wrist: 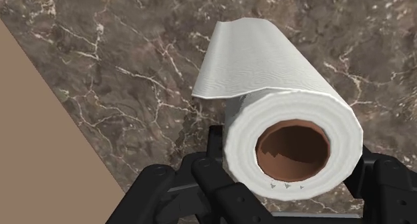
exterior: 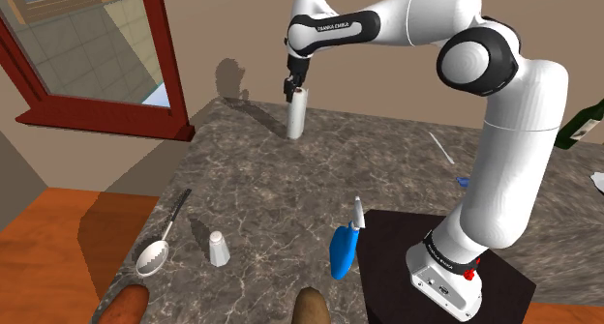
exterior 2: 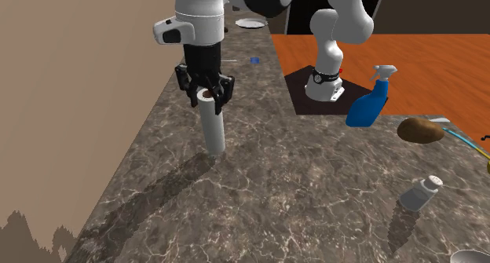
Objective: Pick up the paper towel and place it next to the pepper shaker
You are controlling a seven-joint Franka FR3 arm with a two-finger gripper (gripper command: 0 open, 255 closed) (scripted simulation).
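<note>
Clasping the upright paper towel (exterior 2: 213,128), jaws stand near the wall (exterior 2: 63,104).

I log from the wrist camera:
1. Paper towel (wrist: 267,75): white roll, brown core open toward the lens, loose sheet edge standing off its side.
2. End effector (wrist: 292,172): black, fingers (wrist: 215,159) pressed against both sides of the roll at its near end, clasping it.
3. Table (wrist: 100,49): dark veined stone, beneath the roll.
4. Tan surface (wrist: 40,149): plain, meeting the table along a straight edge.
</note>
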